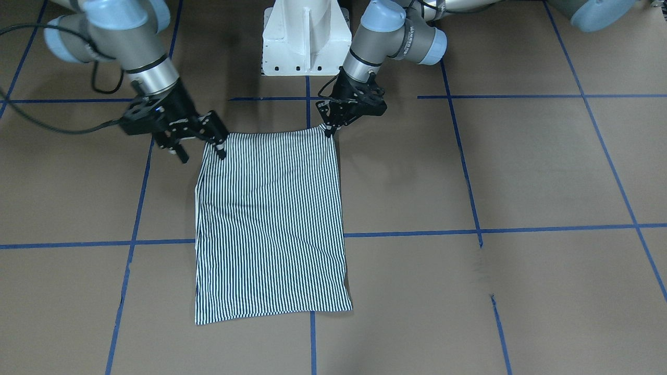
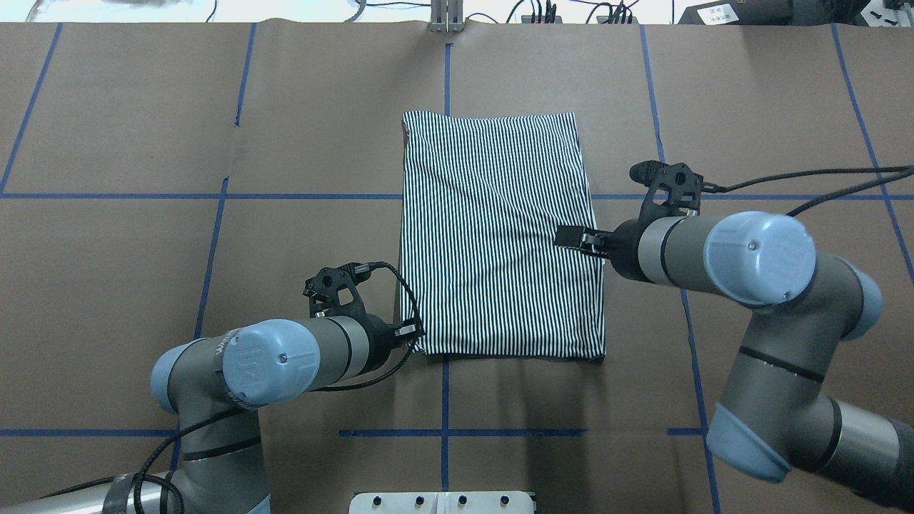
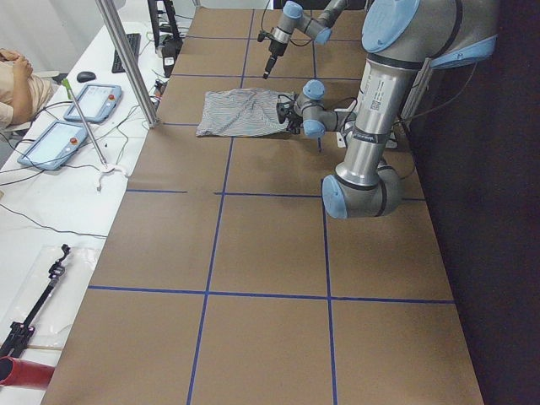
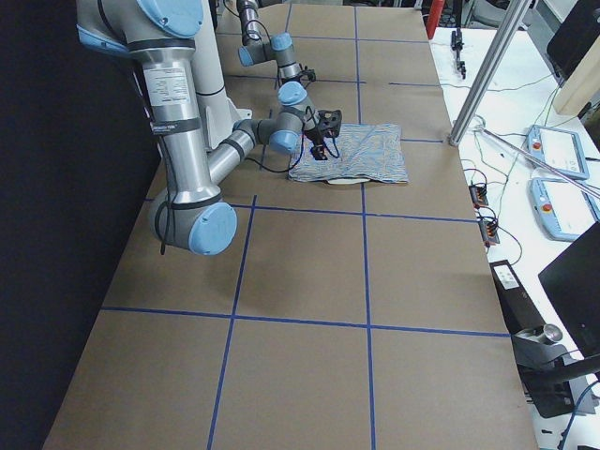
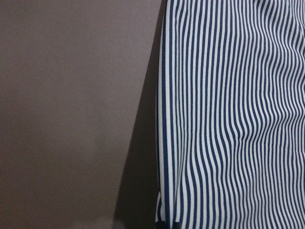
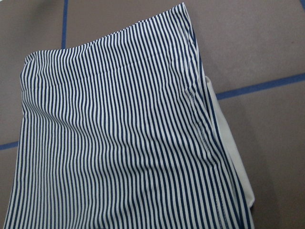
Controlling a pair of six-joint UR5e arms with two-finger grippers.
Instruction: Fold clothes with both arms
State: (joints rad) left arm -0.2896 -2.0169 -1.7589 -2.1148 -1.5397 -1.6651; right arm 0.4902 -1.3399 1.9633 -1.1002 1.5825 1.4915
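One striped shirt (image 2: 500, 235) lies on the brown table (image 2: 143, 128), folded into a tall rectangle with its stripes running away from the robot. It sits just ahead of the white base (image 1: 305, 36) and covers the crossing of two blue tape lines (image 2: 214, 196). In the right wrist view a strip of cream collar (image 6: 228, 148) peeks out from under one long edge.

The left gripper (image 1: 330, 129) is low at the shirt's corner nearest the robot on the left side. Its fingers are pressed together on that corner, pinching the cloth, and the edge there casts a dark shadow on the table in the left wrist view.

The right gripper (image 2: 569, 235) hangs in the air over the right-hand part of the shirt, clear of the cloth. The left side view shows it pointing down, well above the table. Its fingers are spread wide.

A person (image 3: 13, 84) sits at the white bench beside the table.
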